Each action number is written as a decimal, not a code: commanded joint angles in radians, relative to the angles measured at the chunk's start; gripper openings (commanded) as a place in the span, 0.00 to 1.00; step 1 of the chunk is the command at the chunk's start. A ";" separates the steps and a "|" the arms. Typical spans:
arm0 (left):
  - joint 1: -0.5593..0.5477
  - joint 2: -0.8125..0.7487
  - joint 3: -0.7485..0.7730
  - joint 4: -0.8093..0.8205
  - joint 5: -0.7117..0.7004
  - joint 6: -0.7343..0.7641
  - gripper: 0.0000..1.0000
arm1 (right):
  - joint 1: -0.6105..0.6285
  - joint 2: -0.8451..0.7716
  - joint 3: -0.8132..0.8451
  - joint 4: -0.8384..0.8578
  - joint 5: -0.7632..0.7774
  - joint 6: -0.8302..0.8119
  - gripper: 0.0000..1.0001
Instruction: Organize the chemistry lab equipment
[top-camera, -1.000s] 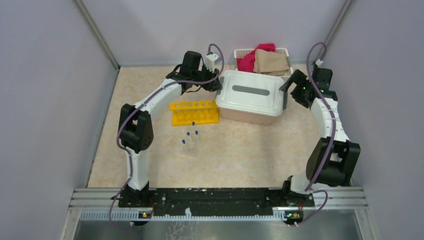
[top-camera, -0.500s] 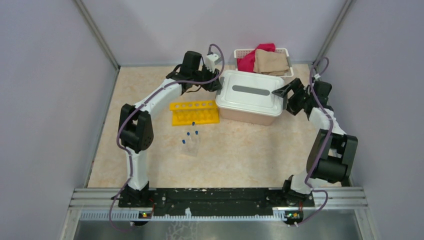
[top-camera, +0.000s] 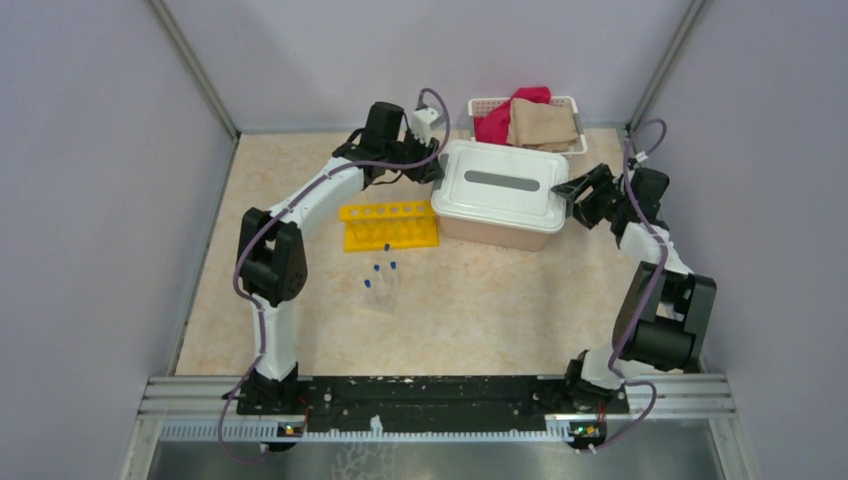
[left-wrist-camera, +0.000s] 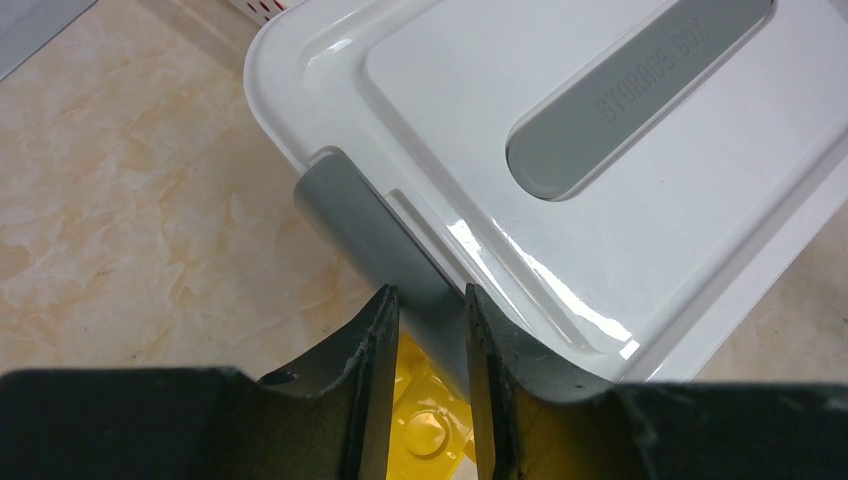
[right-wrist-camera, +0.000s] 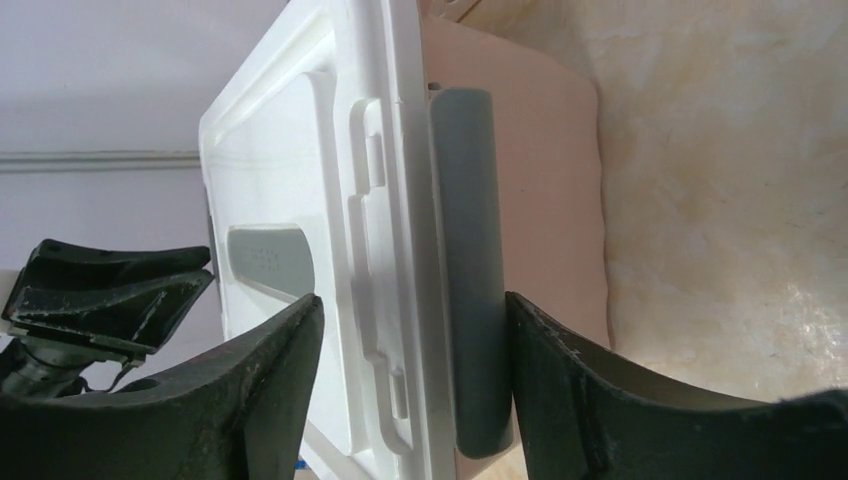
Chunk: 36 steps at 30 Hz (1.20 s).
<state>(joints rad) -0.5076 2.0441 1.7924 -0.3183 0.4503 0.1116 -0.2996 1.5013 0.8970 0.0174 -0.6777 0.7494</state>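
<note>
Left gripper (left-wrist-camera: 428, 295): pinching grey plastic latch (left-wrist-camera: 345, 205) of white rectangular tub lid (left-wrist-camera: 460, 100).
Right gripper (right-wrist-camera: 412, 305): straddling opposite grey latch (right-wrist-camera: 468, 250) and lid rim; grip impossible to tell.

The grey handle (left-wrist-camera: 640, 95) on the white lid (left-wrist-camera: 470, 150) bears raised lettering, apparently reading "STORAGE BOX".
</note>
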 joint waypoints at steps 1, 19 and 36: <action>-0.020 0.002 0.025 -0.031 0.011 0.021 0.36 | -0.005 -0.069 0.029 -0.007 0.032 -0.046 0.63; -0.020 -0.010 0.015 -0.031 0.002 0.035 0.36 | 0.156 -0.071 0.201 -0.300 0.370 -0.258 0.53; -0.020 -0.022 0.004 -0.031 0.019 0.048 0.36 | 0.290 0.038 0.385 -0.511 0.588 -0.389 0.41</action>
<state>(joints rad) -0.5087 2.0438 1.7966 -0.3241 0.4389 0.1406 -0.0490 1.5223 1.2232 -0.4797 -0.1009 0.3862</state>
